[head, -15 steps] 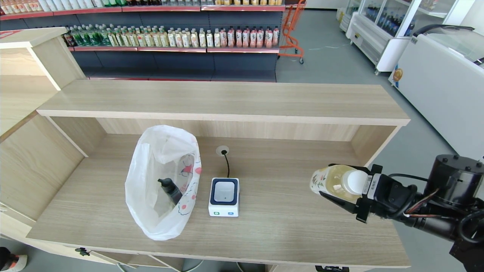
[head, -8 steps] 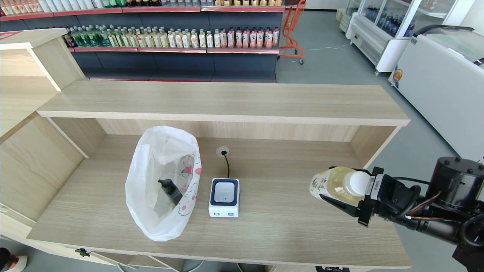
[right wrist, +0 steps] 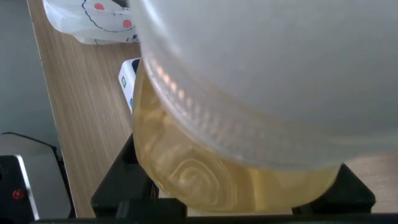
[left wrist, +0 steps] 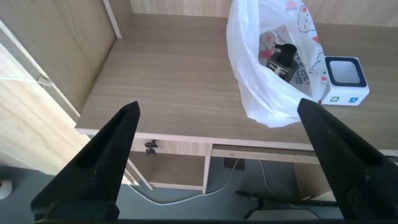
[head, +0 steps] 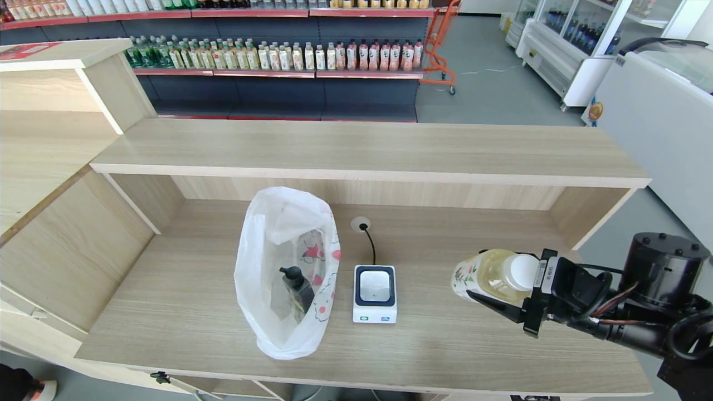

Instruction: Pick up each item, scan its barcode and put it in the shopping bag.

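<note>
Bright even indoor light, faint soft shadows, bowed edges

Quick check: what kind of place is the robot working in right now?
Most likely a small shop's checkout. Beyond the counter stand shelves of drinks, a freezer is off to the right, and a scanner sits beside the bag. The right gripper holds a bottle.

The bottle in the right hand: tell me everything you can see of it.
The bottle is clear plastic holding pale yellow liquid, with a white cap and a flower-printed label round its lower body. It lies roughly on its side, cap towards the wrist and base pointing at the scanner. The right hand is shut on it, with black fingers above and below. It is held above the right part of the counter, touching nothing else.
</note>
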